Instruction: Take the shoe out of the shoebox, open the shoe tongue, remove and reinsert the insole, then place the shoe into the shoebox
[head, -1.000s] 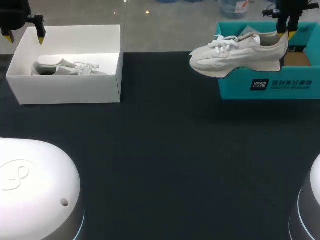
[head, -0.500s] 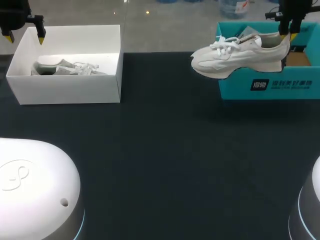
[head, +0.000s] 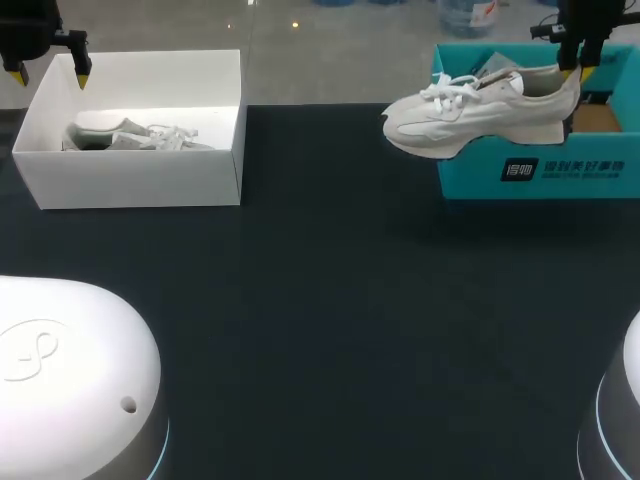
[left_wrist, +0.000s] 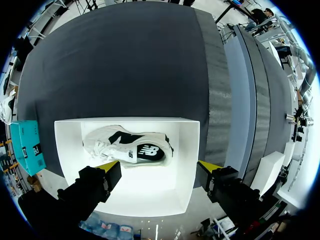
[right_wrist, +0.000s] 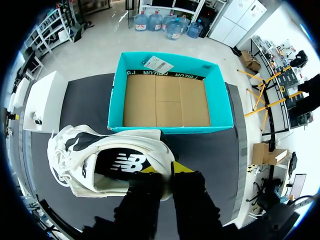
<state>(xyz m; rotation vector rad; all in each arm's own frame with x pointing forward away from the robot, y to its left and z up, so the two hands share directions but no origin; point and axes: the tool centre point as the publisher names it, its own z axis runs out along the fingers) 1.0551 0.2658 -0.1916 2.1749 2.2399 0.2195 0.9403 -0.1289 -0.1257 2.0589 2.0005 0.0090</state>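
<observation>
My right gripper (head: 580, 66) is shut on the heel collar of a white sneaker (head: 478, 112), which hangs in the air over the front left corner of the teal shoebox (head: 540, 172), toe pointing left. In the right wrist view the right gripper (right_wrist: 167, 170) pinches the heel rim of the sneaker (right_wrist: 95, 162), and the teal shoebox (right_wrist: 200, 129) ahead shows only its bare cardboard floor. My left gripper (head: 48, 74) hovers open above the back left of a white box (head: 130, 180). In the left wrist view the left gripper (left_wrist: 159, 170) stands wide over that white box (left_wrist: 67, 145).
A second white sneaker (head: 135, 135) stands upright inside the white box, also seen under the left gripper as a sneaker (left_wrist: 127, 149). Dark table cloth (head: 330, 300) spreads between the two boxes and toward the front. The teal shoebox shows beyond the held sneaker.
The right gripper has moved the sneaker slightly to the right. The left arm has not moved.
</observation>
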